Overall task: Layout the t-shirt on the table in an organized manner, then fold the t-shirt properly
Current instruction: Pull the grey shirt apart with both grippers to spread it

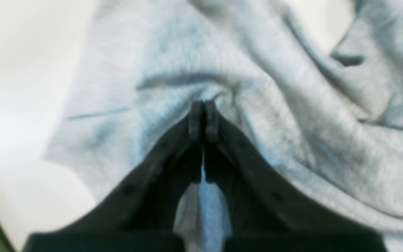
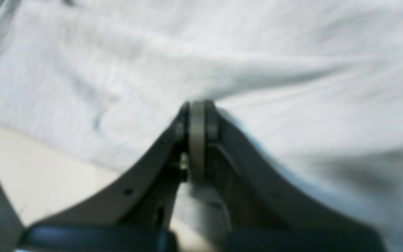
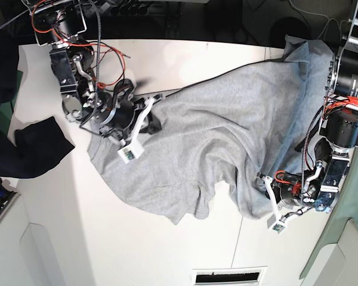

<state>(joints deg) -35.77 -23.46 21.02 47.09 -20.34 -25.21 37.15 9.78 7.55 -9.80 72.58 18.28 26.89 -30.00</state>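
Note:
The grey t-shirt [image 3: 221,143] lies rumpled across the white table [image 3: 107,238], stretched between my two arms. At the shirt's upper left edge in the base view, my right gripper [image 3: 154,117] is shut on the fabric. The right wrist view shows its jaws [image 2: 198,106] pinching a ridge of the t-shirt [image 2: 257,70], with bare table [image 2: 47,175] below. My left gripper [image 3: 261,180] is at the shirt's lower right edge. Its fingertips [image 1: 203,105] are shut on a gathered fold of the t-shirt [image 1: 187,52]. No lettering shows.
A dark navy cloth [image 3: 36,146] hangs over the table's left edge. A vent slot [image 3: 227,277] sits near the front edge. Part of the shirt drapes up against the left arm's base [image 3: 346,77] at the far right. Green fabric [image 3: 346,238] borders the table there.

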